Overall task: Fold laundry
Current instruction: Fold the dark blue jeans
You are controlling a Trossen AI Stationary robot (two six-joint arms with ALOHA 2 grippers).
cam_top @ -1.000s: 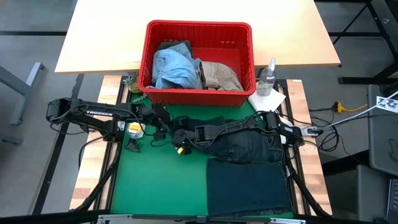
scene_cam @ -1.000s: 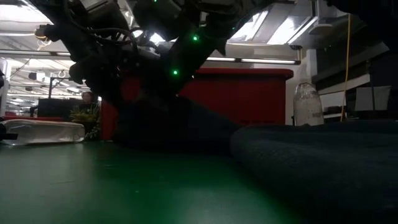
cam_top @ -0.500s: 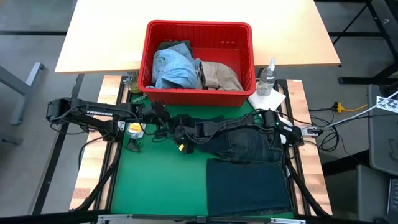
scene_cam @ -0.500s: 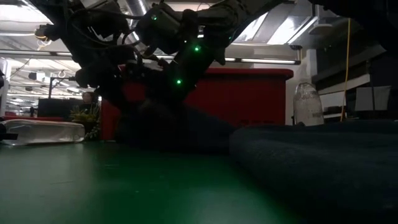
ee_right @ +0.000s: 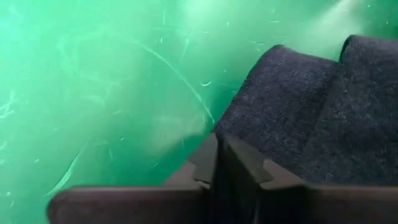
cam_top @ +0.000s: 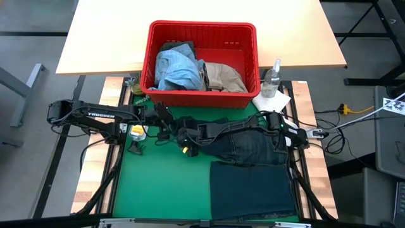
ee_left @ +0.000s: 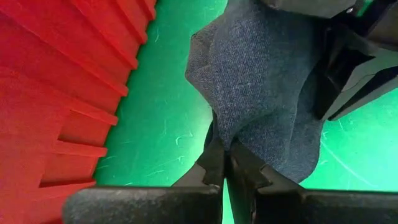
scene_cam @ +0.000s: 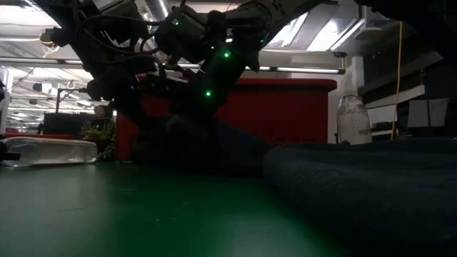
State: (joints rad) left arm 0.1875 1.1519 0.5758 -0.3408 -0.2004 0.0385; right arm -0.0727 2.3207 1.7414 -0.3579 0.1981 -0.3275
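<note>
The dark navy jeans (cam_top: 253, 168) lie on the right half of the green mat (cam_top: 158, 190). Their near part is folded flat, and a bunched far part stretches left toward the mat's middle. My left gripper (cam_top: 169, 130) reaches in from the left and is shut on that bunched end (ee_left: 261, 81). My right gripper (cam_top: 185, 143) reaches across from the right, just nearer than the left one, and is shut on the same end (ee_right: 292, 106). Light blue denim (cam_top: 177, 68), a beige piece (cam_top: 223, 76) and a dark olive piece (cam_top: 178, 47) lie in the red basket (cam_top: 202, 98). My left gripper pinches an edge of the jeans' left end (ee_left: 236, 134) between its two fingers, slanting down from the table's left. The cloth rises bunched from the mat beyond the fingertips. My right gripper pinches a rounded fold at the jeans' left end (ee_right: 239, 127) between its two fingertips, slanting down from the table's right. The fold lies low on the mat.
The red basket stands at the mat's far edge. A clear spray bottle (cam_top: 273, 77) and a small white cloth (cam_top: 272, 100) are at its right. The mat's near left part shows bare green. A light wooden table (cam_top: 107, 31) lies beyond.
My right gripper has tipped a little steeper over the jeans' left end while staying at the same spot. The jeans have kept their place.
</note>
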